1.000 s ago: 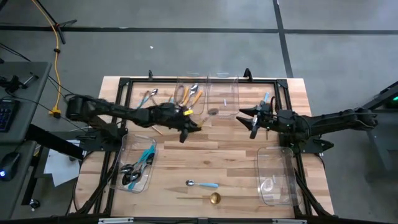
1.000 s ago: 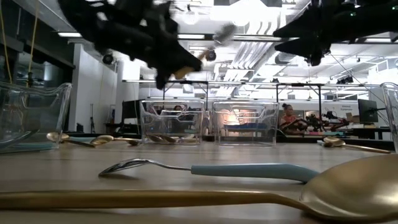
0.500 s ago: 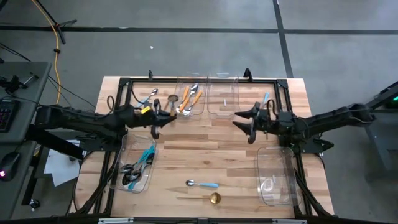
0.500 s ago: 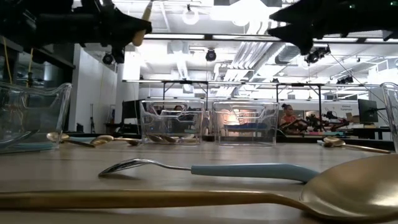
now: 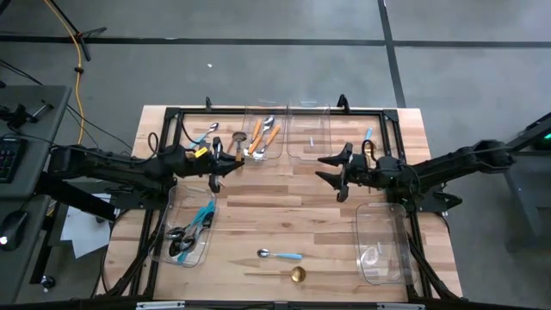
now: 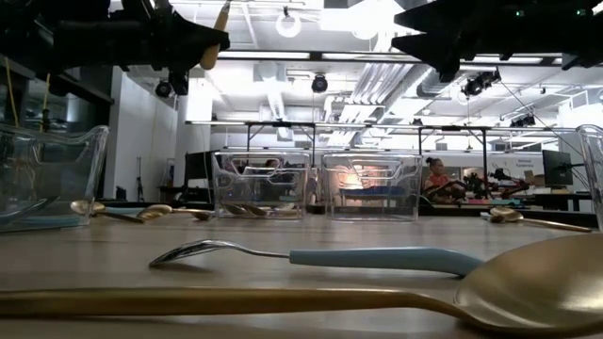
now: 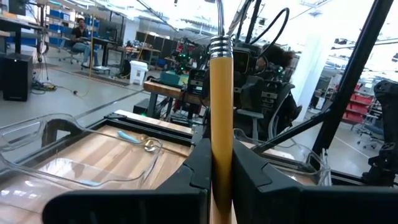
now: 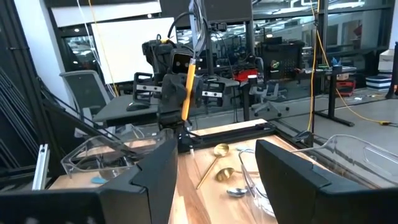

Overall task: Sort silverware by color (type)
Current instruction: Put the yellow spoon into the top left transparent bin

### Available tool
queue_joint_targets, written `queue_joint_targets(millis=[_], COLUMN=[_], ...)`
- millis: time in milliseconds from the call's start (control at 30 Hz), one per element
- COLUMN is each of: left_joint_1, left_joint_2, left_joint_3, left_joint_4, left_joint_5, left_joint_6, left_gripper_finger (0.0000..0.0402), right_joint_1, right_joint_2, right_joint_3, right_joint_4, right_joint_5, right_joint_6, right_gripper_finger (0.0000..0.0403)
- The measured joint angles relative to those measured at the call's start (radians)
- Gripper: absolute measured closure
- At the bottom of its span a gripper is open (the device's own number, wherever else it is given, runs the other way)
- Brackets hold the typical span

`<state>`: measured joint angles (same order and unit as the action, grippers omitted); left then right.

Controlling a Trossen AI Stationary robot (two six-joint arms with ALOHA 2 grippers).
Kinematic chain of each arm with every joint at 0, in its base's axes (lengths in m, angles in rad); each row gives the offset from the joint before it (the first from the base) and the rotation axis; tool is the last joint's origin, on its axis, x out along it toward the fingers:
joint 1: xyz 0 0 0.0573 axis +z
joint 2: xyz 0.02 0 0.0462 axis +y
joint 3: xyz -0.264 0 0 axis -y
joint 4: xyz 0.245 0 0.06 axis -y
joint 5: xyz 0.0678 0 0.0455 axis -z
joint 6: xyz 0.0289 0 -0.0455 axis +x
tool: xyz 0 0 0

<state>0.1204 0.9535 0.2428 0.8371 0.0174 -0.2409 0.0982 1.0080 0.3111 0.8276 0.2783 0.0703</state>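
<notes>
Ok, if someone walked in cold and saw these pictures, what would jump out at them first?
Probably the left gripper, shut on an orange-handled utensil and raised above the table's far left. Next, the open right gripper, hanging empty over the middle. Then the two loose pieces near the front edge: a light-blue-handled silver spoon and an all-gold spoon.

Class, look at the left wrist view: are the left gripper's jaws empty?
No, the left gripper has its jaws clamped on an orange-handled utensil.
</notes>
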Motion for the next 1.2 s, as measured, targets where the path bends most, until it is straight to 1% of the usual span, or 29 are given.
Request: queue_joint_targets(millis=[567, 767, 900, 1067, 1200], left_joint_1=[0.000, 0.000, 0.000, 0.000, 0.014], left_joint_2=[0.000, 0.000, 0.000, 0.014, 0.056], left_joint_3=[0.000, 0.000, 0.005, 0.033, 0.092], left_joint_4=[0.000, 0.000, -0.003, -0.004, -0.007], left_joint_5=[-0.010, -0.054, -0.062, -0.071, -0.071], left_joint_6=[-0.001, -0.003, -0.047, -0.145, -0.149], left_gripper_finger=[0.0387, 0.0387, 0.0387, 0.0387, 0.0387], right_joint_1=[0.000, 0.000, 0.000, 0.000, 0.000], right_joint_2=[0.000, 0.000, 0.000, 0.000, 0.000], right_joint_3=[0.000, 0.000, 0.000, 0.000, 0.000], right_joint_4=[-0.008, -0.015, -0.015, -0.032, -0.042], right_joint_5=[-0.001, 0.004, 0.009, 0.009, 0.010], right_joint_6=[0.037, 0.043, 0.045, 0.045, 0.027], right_gripper_finger=[0.0201, 0.0201, 0.0201, 0.0201, 0.0201])
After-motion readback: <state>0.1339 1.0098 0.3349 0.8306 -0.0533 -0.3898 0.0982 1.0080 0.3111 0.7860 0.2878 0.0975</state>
